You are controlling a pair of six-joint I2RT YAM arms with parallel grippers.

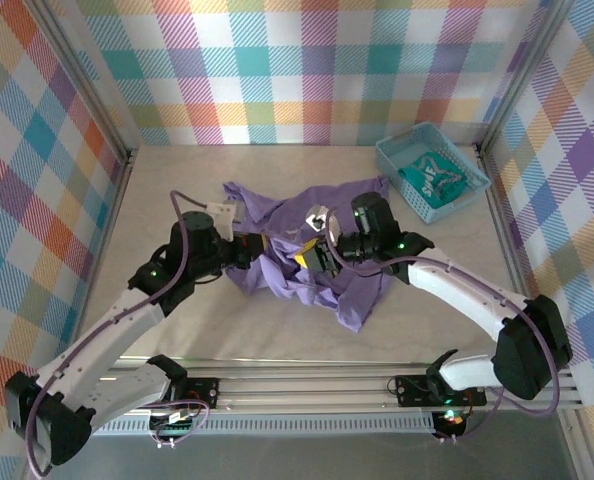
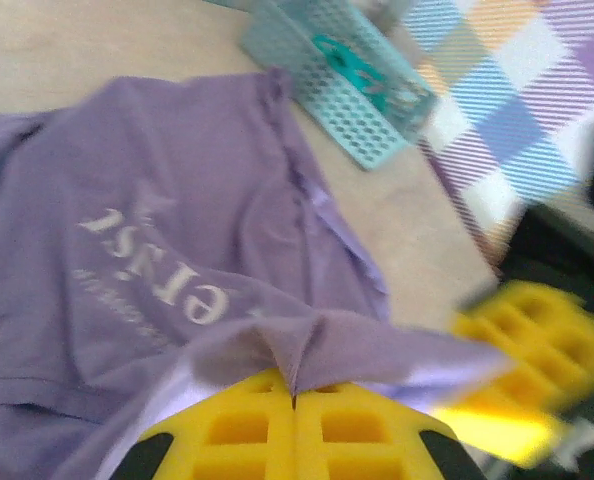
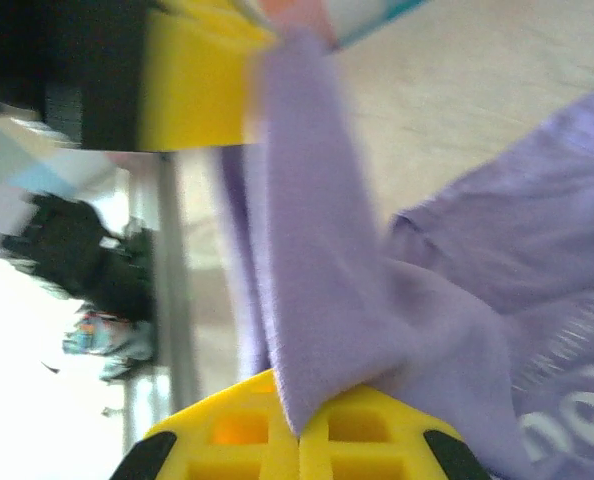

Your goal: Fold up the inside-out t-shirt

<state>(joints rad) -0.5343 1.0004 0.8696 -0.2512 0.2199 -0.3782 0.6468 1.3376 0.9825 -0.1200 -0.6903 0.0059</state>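
Tabletop (image 1: 167, 190) pale beige inside plaid walls (image 1: 307, 70), left tool (image 2: 294, 398) and right tool (image 3: 299, 428) each tight on purple t-shirt (image 2: 177, 150)

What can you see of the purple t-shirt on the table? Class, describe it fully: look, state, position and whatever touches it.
The t-shirt is lavender-purple, soft cotton by its look, with faint pale lettering and a paler seam edge. It lies crumpled at the middle of the pale table, apart from the teal basket at the far right. The left pincer and the right pincer are each shut on a fold of it, close together.
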